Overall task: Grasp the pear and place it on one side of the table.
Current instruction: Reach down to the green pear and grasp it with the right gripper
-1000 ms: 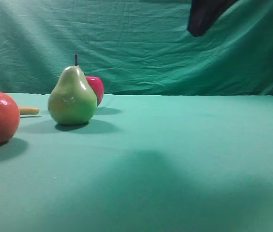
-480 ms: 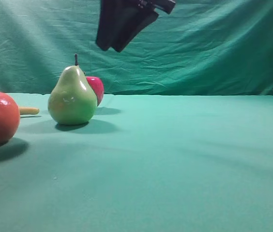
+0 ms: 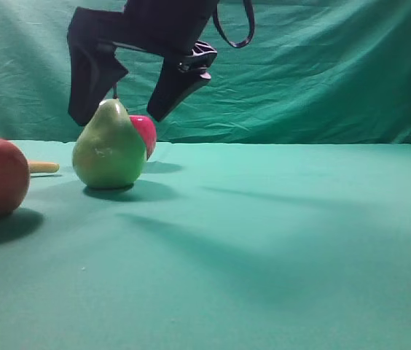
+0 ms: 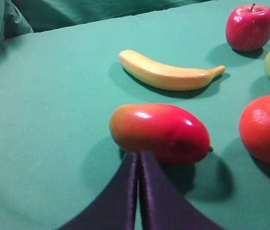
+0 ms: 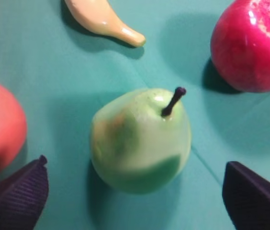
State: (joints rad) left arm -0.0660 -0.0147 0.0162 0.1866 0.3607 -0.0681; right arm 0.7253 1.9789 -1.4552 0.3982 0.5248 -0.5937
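Presently the glossy yellow-green pear stands upright on the teal-green cloth surface, at far left. Right gripper hangs directly above it, jaws spread wide, one tip either side of the stem, holding nothing and not touching the fruit. Just behind the pear sits a red apple. Left gripper: jaws pressed together, empty, just beside a red-orange mango.
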